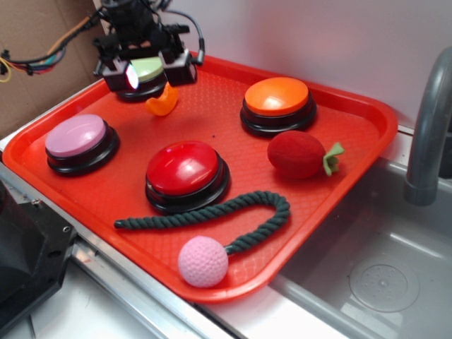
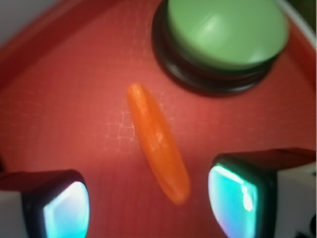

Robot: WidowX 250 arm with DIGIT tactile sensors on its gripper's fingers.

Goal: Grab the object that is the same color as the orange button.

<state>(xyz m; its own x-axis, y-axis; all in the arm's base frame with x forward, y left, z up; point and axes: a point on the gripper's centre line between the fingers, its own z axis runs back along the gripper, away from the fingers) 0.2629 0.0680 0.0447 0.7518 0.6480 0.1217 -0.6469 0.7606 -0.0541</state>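
Observation:
The small glossy orange crescent piece (image 1: 162, 101) lies on the red tray (image 1: 353, 134) near its back left, just in front of the green button (image 1: 145, 70). In the wrist view the orange piece (image 2: 158, 141) is a long slim shape, its near end reaching in between my fingertips. My gripper (image 1: 150, 70) hovers above the green button and the piece, open and empty; in the wrist view my gripper (image 2: 148, 208) shows two pads wide apart. The orange button (image 1: 277, 99) stands on its black base at the tray's back right.
A pink button (image 1: 78, 138) sits at the left and a red button (image 1: 185, 169) in the middle. A red plush strawberry (image 1: 300, 154), a dark green rope (image 1: 233, 208) and a pink ball (image 1: 203, 261) lie nearer the front. A sink and grey faucet (image 1: 427, 134) are to the right.

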